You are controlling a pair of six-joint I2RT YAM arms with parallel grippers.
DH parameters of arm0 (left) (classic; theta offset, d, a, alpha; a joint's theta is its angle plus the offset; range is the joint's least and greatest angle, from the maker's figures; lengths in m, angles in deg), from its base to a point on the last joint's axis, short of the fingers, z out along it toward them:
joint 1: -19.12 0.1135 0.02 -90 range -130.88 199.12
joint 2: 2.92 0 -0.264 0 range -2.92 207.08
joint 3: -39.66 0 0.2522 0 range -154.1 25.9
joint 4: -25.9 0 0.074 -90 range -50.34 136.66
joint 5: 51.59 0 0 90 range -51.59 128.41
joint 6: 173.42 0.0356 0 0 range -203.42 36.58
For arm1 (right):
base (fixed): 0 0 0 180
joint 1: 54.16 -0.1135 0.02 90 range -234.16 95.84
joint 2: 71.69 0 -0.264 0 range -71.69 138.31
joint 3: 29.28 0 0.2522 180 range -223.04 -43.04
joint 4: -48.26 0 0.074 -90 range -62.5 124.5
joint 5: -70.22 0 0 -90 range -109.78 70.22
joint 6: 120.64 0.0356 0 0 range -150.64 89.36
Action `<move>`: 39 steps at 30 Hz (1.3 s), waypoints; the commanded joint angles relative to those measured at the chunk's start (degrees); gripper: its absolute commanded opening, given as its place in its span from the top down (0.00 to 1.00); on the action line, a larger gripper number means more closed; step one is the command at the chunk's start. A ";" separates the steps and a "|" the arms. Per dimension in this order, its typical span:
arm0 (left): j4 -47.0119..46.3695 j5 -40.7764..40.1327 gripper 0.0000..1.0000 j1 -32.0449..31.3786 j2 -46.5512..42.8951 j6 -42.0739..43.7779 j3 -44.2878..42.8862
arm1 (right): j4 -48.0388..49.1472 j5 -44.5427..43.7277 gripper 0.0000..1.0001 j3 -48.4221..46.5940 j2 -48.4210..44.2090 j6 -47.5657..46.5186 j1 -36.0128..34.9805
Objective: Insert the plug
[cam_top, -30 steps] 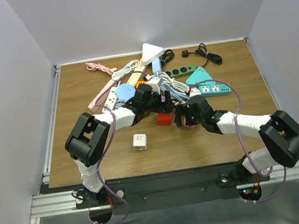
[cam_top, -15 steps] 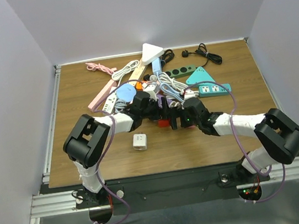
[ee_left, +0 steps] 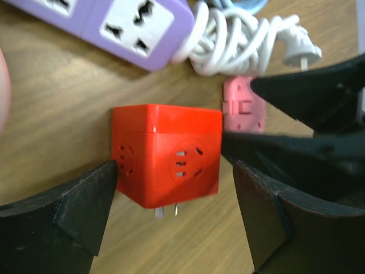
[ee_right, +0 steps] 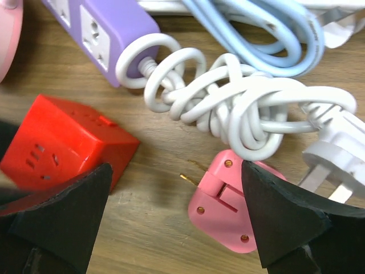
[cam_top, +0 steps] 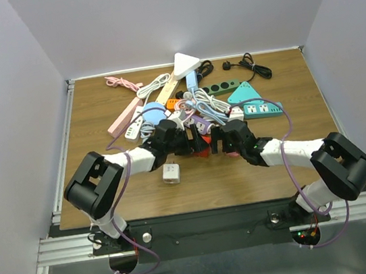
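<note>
A red cube socket adapter [ee_left: 165,154] lies on the wooden table, its two metal prongs pointing toward the camera. It also shows in the top view [cam_top: 201,147] and the right wrist view [ee_right: 63,142]. My left gripper [ee_left: 174,191] is open and straddles the cube, a finger [ee_left: 85,205] on each side. A pink plug [ee_right: 234,205] with gold prongs lies on the table just right of the cube. My right gripper [ee_right: 177,222] is open and empty, hovering over the pink plug, with its right finger [ee_right: 291,222] beside it. The two grippers [cam_top: 191,143] [cam_top: 219,142] nearly meet.
A purple power strip [ee_right: 97,34] lies just beyond the cube. A coiled white cable [ee_right: 228,108] with a white plug [ee_right: 336,154] and a blue cable [ee_right: 256,28] crowd the pink plug. A white adapter [cam_top: 170,173] sits nearer me. More strips and cords [cam_top: 254,108] fill the back.
My left arm has drawn back and lowered, its gripper now straddling the red cube from the left. My right gripper has barely moved. The cube has barely moved.
</note>
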 commanded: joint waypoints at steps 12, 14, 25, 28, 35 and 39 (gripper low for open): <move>-7.81 2.78 0.07 -6.57 -8.91 -11.24 6.36 | -0.48 -8.74 0.00 -4.70 0.23 1.84 -0.20; -7.11 1.64 0.07 -6.48 -9.61 -11.24 7.07 | -2.58 -9.53 0.00 -5.40 -0.38 2.11 -0.11; 12.38 -11.45 0.01 -2.62 -27.01 -5.19 7.77 | -14.88 2.56 0.00 -15.76 -2.33 -1.40 -0.20; 14.51 -12.07 0.01 0.55 -29.91 -4.57 9.35 | -17.61 8.11 0.00 -19.89 2.77 -2.90 -0.37; 16.01 -11.63 0.01 3.80 -34.22 -4.91 13.04 | -24.73 12.26 0.00 -27.97 11.91 -5.01 -0.72; 16.18 -11.37 0.01 4.42 -35.80 -4.91 14.45 | -30.27 12.62 0.00 -33.07 15.78 -7.03 -1.16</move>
